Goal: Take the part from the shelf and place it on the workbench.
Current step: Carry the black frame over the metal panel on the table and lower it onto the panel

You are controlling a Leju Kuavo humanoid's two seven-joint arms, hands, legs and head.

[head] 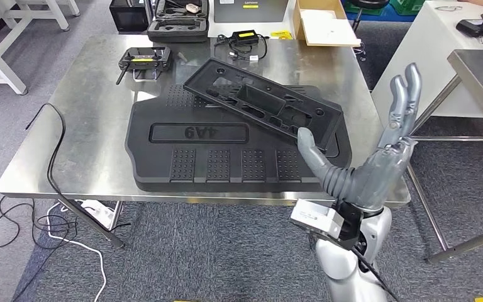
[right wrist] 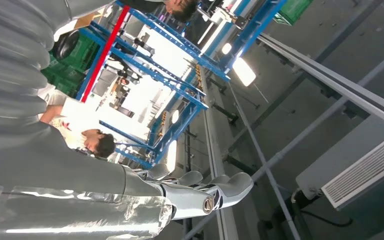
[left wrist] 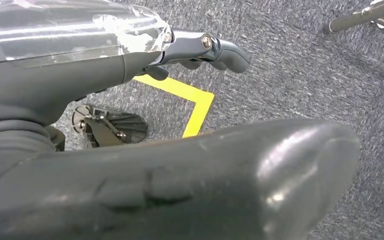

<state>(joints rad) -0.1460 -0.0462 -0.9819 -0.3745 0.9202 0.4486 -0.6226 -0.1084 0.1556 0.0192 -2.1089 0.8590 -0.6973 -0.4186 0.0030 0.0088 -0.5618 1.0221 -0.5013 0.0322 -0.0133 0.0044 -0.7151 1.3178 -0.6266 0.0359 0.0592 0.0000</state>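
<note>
The big mat (head: 239, 148) is partly hidden under the part (head: 264, 104) (its raised letters are hard to read).

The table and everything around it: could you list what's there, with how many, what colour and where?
Workbench: one, shiny steel, centre.
Large panel: one, black, flat on the workbench's front half.
Narrow part: one, black, lying tilted across the large panel's far right corner.
Remote controller: one, black with a yellow strip, far left of the workbench.
Open case: one, black, at the far edge.
Cardboard box: one, tan, far right.
Cable: one, black, draped over the left edge to the floor.
Right hand: silver-grey, fingers spread upward, holding nothing, at the workbench's near right corner.
Left hand: dark grey, above the carpet floor, holding nothing.
</note>
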